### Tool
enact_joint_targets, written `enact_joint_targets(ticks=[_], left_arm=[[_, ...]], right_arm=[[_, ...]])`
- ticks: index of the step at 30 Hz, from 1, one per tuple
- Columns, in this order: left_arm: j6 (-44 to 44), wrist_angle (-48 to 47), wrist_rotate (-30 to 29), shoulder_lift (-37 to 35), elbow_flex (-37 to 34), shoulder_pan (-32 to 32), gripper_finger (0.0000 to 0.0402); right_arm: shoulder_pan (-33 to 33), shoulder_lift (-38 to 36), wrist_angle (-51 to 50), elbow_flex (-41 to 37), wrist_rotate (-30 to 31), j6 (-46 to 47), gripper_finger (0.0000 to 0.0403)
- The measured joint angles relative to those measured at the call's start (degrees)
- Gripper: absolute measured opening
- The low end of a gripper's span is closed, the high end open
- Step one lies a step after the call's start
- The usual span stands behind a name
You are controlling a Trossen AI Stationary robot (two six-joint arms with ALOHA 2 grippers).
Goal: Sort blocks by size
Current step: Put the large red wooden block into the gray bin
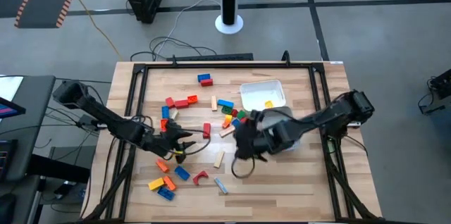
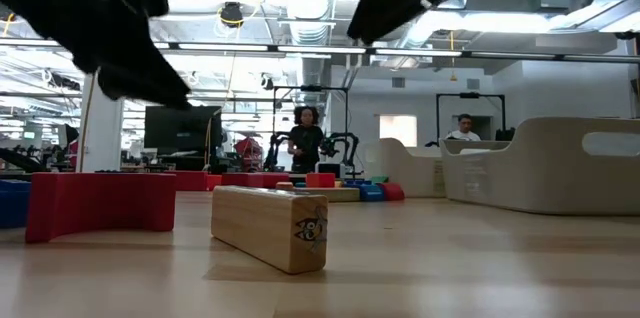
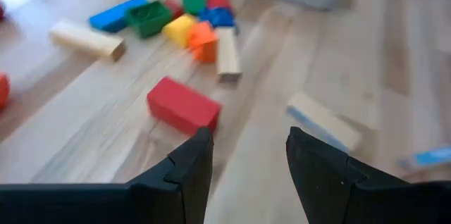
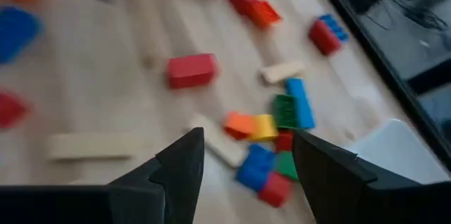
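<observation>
Many small blocks lie flat on the wooden table. A mixed cluster sits mid-table and another group near the front left. A red block lies between the two grippers and shows in the left wrist view and the right wrist view. A tan bar lies nearer the front; it also shows in the low view. My left gripper hovers open and empty left of the red block. My right gripper hovers open and empty right of it.
A white tub with a yellow block inside stands at the back right, beside the right arm. A black frame rail borders the table. More blocks lie at the back. People stand in the room beyond.
</observation>
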Motion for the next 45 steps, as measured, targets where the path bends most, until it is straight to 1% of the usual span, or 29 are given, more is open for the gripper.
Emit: enact_joint_targets(ticks=[3, 6, 9, 11, 13, 14, 18, 23, 26, 30, 33, 39, 45], left_arm=[[-2.0, 1.0, 0.4, 4.8, 0.6, 2.3, 0.0171], [-1.2, 1.2, 0.5, 8.4, 3.5, 5.1, 0.0171], [2.6, 1.1, 1.0, 10.7, 6.8, 7.3, 0.0171], [5.1, 0.9, 1.0, 11.9, 8.6, 8.3, 0.0172], [5.9, 0.4, 1.5, 12.9, 10.1, 9.6, 0.0176], [6.0, -0.9, 2.4, 13.4, 10.8, 10.7, 0.0179], [5.5, -6.8, 9.3, 15.7, 13.4, 15.7, 0.02], [4.7, -6.5, 16.7, 19.1, 14.4, 20.8, 0.0236], [3.9, -6.5, 19.1, 21.6, 14.8, 22.1, 0.0248], [2.8, -6.0, 19.3, 25.3, 15.8, 22.2, 0.0252], [3.4, -9.1, 19.1, 27.5, 16.6, 22.2, 0.0252], [6.8, -10.8, 18.8, 28.2, 18.0, 22.2, 0.0246], [12.0, -8.8, 17.0, 28.1, 18.3, 22.1, 0.0229]], right_arm=[[2.9, 0.0, 0.7, -0.2, 0.7, 1.7, 0.0242], [5.1, -0.1, 5.5, -2.8, 0.9, 2.9, 0.0242], [6.8, 0.1, 7.1, -5.5, 0.7, 3.1, 0.0242], [7.1, 0.1, 6.7, -5.7, 0.6, 3.9, 0.0242], [7.0, 0.0, 6.0, -5.7, 0.7, 4.1, 0.0241], [6.9, 0.0, 5.6, -5.7, 0.8, 4.0, 0.024], [6.3, 0.0, 4.2, -5.7, 0.7, 3.2, 0.0236], [5.2, 0.1, 3.9, -5.7, 0.7, 3.2, 0.0235], [5.7, 0.2, 3.8, -5.7, 0.6, 3.1, 0.0235], [5.9, 0.2, 4.0, -5.7, 0.4, 3.0, 0.0235], [5.7, 0.2, 3.9, -5.7, 0.5, 3.0, 0.0235], [5.5, 0.2, 4.0, -5.7, 0.5, 3.0, 0.0234], [5.4, 0.2, 4.1, -5.7, 0.5, 3.0, 0.0234]])
